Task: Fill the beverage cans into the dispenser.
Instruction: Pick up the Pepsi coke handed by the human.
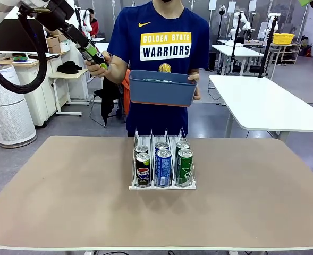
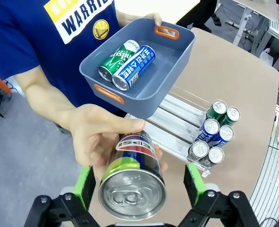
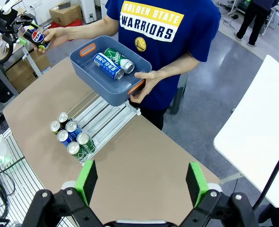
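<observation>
A person at the far side holds a dark Pepsi can point(image 2: 132, 182) out in one hand. My left gripper point(image 2: 139, 185) is open around it, a green pad on each side with gaps. The person's other hand carries a blue bin point(image 2: 170, 71) holding a green can point(image 2: 116, 59) and a blue-and-white can point(image 2: 135, 66). The dispenser point(image 1: 161, 139) stands mid-table with two cans in each of its three lanes: Pepsi point(image 1: 143, 171), blue-and-white point(image 1: 163, 167), green point(image 1: 184, 167). My right gripper point(image 3: 141, 182) hangs open high above the table, nothing between its fingers.
The person stands against the table's far edge, bin point(image 1: 161, 89) held above the back of the dispenser. The dispenser's rear lanes point(image 3: 101, 116) are bare. A white table point(image 1: 268, 101) is at back right and a white air purifier point(image 1: 7, 106) at left.
</observation>
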Motion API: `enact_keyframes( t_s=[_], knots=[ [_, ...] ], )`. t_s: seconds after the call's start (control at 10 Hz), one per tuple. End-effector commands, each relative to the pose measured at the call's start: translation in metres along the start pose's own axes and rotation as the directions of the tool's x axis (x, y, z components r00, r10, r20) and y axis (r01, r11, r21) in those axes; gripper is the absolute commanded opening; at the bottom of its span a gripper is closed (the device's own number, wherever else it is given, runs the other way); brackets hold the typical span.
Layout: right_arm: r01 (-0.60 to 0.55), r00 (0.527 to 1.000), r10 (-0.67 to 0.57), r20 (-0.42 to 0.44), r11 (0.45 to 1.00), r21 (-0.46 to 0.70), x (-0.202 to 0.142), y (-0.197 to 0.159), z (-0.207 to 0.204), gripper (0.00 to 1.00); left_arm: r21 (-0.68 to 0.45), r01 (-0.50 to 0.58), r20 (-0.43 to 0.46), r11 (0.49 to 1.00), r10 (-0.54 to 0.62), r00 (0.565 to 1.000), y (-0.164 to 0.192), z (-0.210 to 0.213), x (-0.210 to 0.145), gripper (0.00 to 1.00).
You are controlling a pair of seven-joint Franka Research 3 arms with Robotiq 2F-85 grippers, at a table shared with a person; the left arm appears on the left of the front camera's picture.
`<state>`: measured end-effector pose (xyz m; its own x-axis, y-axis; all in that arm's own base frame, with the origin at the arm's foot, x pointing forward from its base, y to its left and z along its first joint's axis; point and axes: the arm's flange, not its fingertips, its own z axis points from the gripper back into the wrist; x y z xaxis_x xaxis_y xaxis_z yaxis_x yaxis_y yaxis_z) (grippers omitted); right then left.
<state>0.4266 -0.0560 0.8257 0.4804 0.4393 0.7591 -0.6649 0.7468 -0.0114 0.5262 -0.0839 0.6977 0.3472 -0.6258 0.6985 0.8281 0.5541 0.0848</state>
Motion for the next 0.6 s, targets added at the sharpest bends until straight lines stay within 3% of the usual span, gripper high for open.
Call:
enact_keyframes(
  t_s=[0.0,0.1,0.2,0.3,0.5],
  knots=[
    [-0.002,1.0,0.002,0.0,1.0,0.004,-0.0004,0.0017,-0.0004,1.0,0.002,-0.001,0.001,1.0,0.001,1.0,0.0004,-0.0004,-0.0007,1.0],
    [-0.002,1.0,0.002,0.0,1.0,0.004,-0.0004,0.0017,-0.0004,1.0,0.0,0.0,0.0,1.0,0.0,1.0,0.0,0.0,0.0,0.42],
    [-0.002,1.0,0.002,0.0,1.0,0.004,-0.0004,0.0017,-0.0004,1.0,0.003,-0.002,0.001,1.0,0.002,1.0,-0.0009,0.0023,0.0011,0.4],
    [-0.002,1.0,0.002,0.0,1.0,0.004,-0.0004,0.0017,-0.0004,1.0,0.007,-0.005,-0.007,1.0,0.005,1.0,-0.0019,0.0032,0.0026,0.0],
    [-0.002,1.0,0.002,0.0,1.0,0.004,-0.0004,0.0017,-0.0004,1.0,0.009,-0.001,-0.014,1.0,0.001,1.0,-0.0011,0.0053,0.0027,0.0]
  ],
)
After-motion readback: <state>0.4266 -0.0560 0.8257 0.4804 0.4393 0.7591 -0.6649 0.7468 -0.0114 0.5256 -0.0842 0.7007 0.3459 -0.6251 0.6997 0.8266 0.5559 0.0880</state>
